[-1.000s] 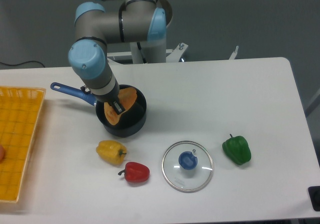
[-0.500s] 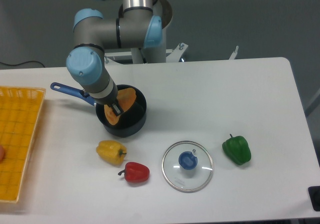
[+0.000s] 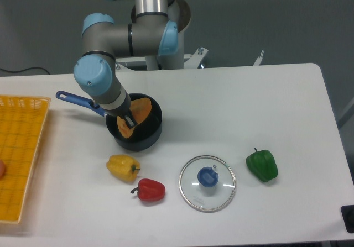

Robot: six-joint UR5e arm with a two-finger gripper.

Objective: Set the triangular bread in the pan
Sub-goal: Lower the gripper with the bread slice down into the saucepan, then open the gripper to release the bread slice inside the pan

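Gripper (image 3: 130,121): left of centre in the frame, reaching down into the pan from the arm's wrist; dark fingers closed on the triangular bread, pinching it near its middle. Fingertips largely hidden by the wrist, gap between them not measurable by eye.

Triangular bread (image 3: 138,112): orange-tan wedge, tilted on edge inside the pan, upper part leaning toward the far rim, lower part showing below the fingers near the pan's left inner wall. Whether it touches the pan floor: cannot tell.

Pan (image 3: 150,135): dark, deep, round, left of centre on the table; blue handle (image 3: 77,101) running toward the upper left, partly covered by the arm.

Arm (image 3: 105,84): grey with light blue joint caps, coming down from the top centre of the frame, wrist directly over the pan's left half.

Yellow pepper (image 3: 123,167): lower left of centre, just below the pan, apart from it.

Red pepper (image 3: 150,189): just right of and below the yellow pepper, close beside it.

Glass lid (image 3: 207,183): round, clear, blue knob at centre, flat on the table, lower centre of the frame.

Green pepper (image 3: 262,165): right of the lid, apart from it.

Yellow basket (image 3: 16,147): at the left edge of the frame, cut off by the frame.

Table (image 3: 265,103): white, carrying all items.
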